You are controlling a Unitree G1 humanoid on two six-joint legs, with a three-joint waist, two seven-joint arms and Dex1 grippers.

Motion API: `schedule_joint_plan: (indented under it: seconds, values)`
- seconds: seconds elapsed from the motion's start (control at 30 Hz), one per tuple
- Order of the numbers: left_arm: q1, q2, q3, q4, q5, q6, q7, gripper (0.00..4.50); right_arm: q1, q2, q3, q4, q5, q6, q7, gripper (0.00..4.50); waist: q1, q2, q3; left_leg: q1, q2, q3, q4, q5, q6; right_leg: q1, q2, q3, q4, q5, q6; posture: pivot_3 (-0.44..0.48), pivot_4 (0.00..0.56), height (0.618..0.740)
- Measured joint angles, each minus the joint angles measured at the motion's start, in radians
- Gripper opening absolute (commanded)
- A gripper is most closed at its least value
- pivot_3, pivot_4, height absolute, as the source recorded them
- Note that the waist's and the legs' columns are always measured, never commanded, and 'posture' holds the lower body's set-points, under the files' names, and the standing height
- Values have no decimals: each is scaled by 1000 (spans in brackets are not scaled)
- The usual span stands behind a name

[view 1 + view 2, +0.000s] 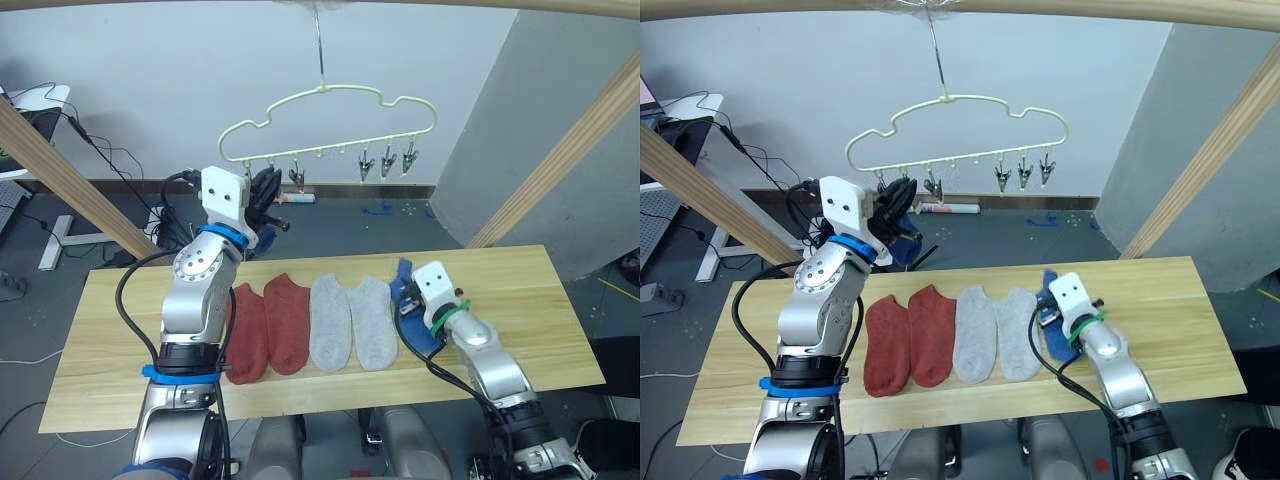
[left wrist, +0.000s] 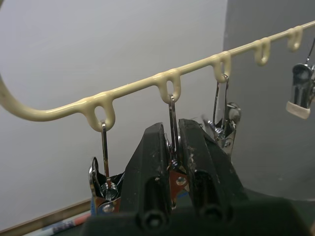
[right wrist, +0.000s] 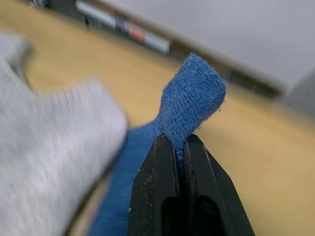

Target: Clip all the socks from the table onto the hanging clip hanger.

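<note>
The socks lie in a row across the middle of the table (image 1: 520,300): two rust-red socks (image 1: 268,326) side by side on the left, then two light grey socks (image 1: 352,322) just beside them, and a blue sock (image 1: 405,285) at the right end, mostly tucked under the robot's right wrist. The right pincer (image 3: 180,145) is clenched on a fold of that blue sock, a small loop of blue knit standing up above the black fingertips, with the rest of the sock trailing down onto the wood next to the nearest grey one.

Above and behind the table hangs the clip hanger (image 1: 330,95), a pale cream wire shaped like a cloud, its hook caught on a wooden rail (image 1: 1060,12) overhead. Small metal clips dangle from loops along its lower wire. The left arm is raised to that row, and the left pincer (image 2: 172,142) is closed around the second clip from the left end (image 2: 173,162), fingers pressed to either side of it. A neighbouring clip (image 2: 104,179) hangs free on one side and another (image 2: 224,125) holds a blue sock on the other. The three clips toward the right end (image 1: 387,162) hang empty too.

Slanting wooden beams (image 1: 560,150) frame the scene, and cables (image 1: 110,160) trail over the grey floor behind.
</note>
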Motion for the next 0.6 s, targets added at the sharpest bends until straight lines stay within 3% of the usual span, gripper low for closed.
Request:
schedule_joint_plan:
  seconds: [0.2, 0.6]
  values:
    - [-8, 10, 13, -28, -55, 78, -9, 92, -174, 33, 80, -85, -2, 0, 80, 0, 3, 0, 0, -1, 0, -1, 0, 2, -4, 0, 0, -1, 0, 0, 0, -109, 289, 740]
    - [-33, 19, 42, -49, -151, 202, -15, 92, -343, 248, 201, 183, 6, -88, 127, 0, 7, 0, 0, -2, 0, -1, 0, 2, -4, 0, -2, -1, -2, 3, -5, -94, 281, 740]
